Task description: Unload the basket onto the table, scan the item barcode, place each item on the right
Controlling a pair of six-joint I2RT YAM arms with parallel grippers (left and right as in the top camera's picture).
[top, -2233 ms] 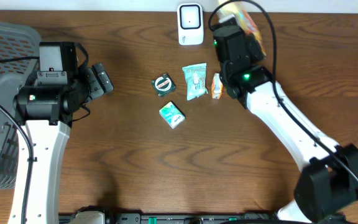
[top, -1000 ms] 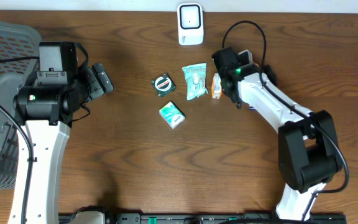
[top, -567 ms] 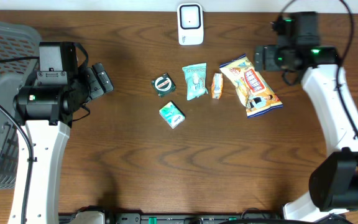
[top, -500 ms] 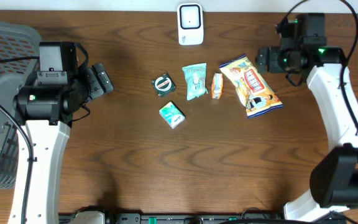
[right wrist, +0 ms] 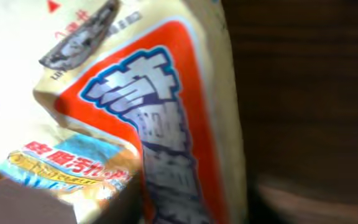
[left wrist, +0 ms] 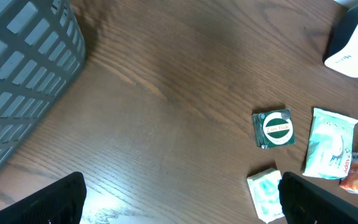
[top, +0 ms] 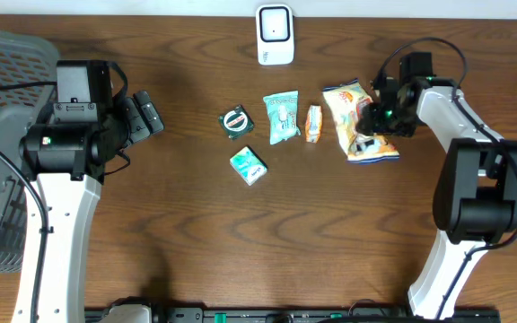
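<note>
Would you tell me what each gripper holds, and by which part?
Right gripper appears to pinch the snack bag mid-length, at its long edge facing that arm; left gripper holds nothing.

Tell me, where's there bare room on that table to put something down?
Bare wood spreads below the green box to the near edge. Another patch lies between left gripper and dark green packet. Crowded: that packet through snack bag, under the scanner.

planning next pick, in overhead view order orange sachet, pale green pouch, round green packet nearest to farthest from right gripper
1. orange sachet, just left of the right gripper
2. pale green pouch, further left
3. round green packet, leftmost
</note>
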